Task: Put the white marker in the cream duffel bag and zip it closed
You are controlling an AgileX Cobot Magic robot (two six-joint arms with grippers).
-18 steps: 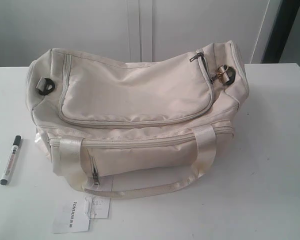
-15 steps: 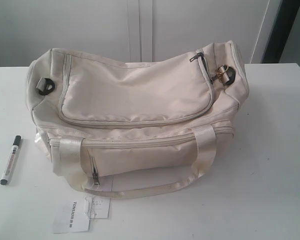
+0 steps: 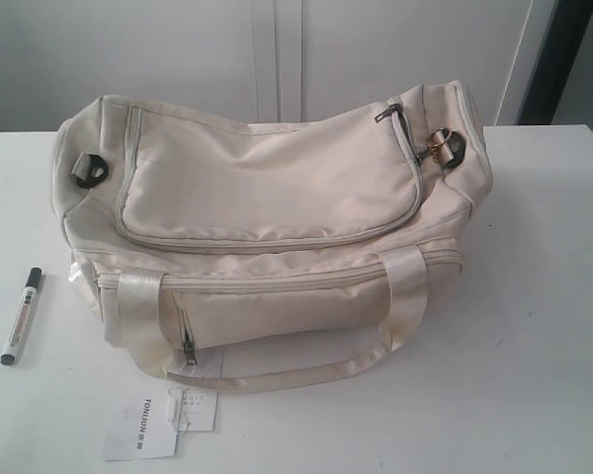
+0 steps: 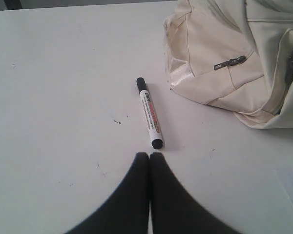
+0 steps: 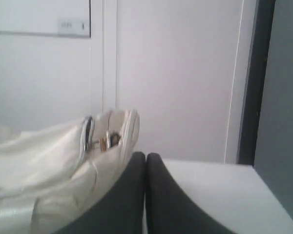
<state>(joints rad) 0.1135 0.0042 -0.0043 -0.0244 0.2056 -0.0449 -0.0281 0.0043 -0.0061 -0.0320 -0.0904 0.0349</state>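
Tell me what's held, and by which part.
Nothing: left gripper and right gripper are shut empty; the white marker lies on the table.

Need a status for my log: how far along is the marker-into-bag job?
Done: nothing. The white marker lies on the table beside the cream duffel bag, whose zips look shut. In hand: nothing; left fingers and right fingers are shut and empty. Left: open the bag, put the marker in, zip it.

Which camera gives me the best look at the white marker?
The left wrist view: the white marker lies whole and close on the table, its barrel print visible. The exterior view shows it small, left of the cream duffel bag. The right wrist view misses it.
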